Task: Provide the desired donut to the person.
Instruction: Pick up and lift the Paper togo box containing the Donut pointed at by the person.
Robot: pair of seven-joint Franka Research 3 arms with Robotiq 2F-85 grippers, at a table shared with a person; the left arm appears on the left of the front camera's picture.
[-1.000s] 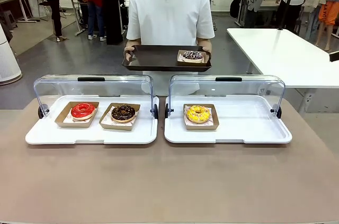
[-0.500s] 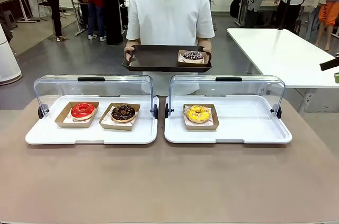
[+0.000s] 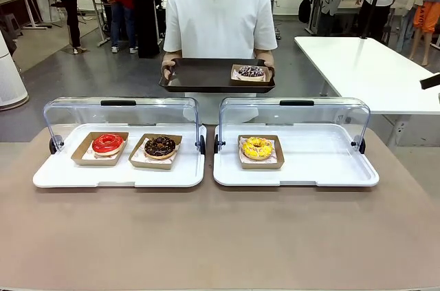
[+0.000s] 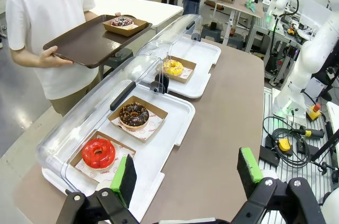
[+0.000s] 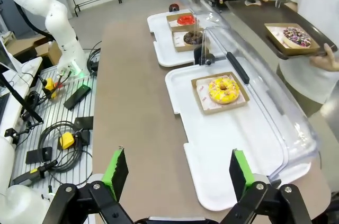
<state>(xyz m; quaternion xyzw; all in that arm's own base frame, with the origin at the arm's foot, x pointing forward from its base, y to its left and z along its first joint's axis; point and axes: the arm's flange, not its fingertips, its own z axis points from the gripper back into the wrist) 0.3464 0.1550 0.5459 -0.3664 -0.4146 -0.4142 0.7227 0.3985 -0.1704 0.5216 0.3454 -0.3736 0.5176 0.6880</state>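
Left gripper [image 4: 186, 168]: spread wide, nothing between the green pads, hanging over the near side of the brown table [image 3: 220, 236] by the left white display case [image 3: 120, 175]. Right gripper [image 5: 179, 163]: same deal, wide open and empty, up above the right white display case [image 3: 323, 170]. Clear domed lids [image 3: 120, 109] on both cases tipped back, so no cover to deal with.

Left case: red glazed donut [image 3: 108, 143] and chocolate sprinkled donut [image 3: 160, 145] side by side, each in its own brown cardboard tray [image 3: 78, 158]. Right case: yellow iced donut [image 3: 257, 147] alone, toward the left end.

Across the table, person in a white shirt [image 3: 220, 16], both hands on a dark brown rectangular tray [image 3: 196, 74], one purple-sprinkled donut [image 3: 250, 71] already at its right end. No pointing hand anywhere, so no telling the wanted donut.

Looks like the very start, pre-reach. Next up, probably: wait for a cue, pinch the chosen cardboard tray by its rim, lift level, then carry across to the bare left part of the dark tray.
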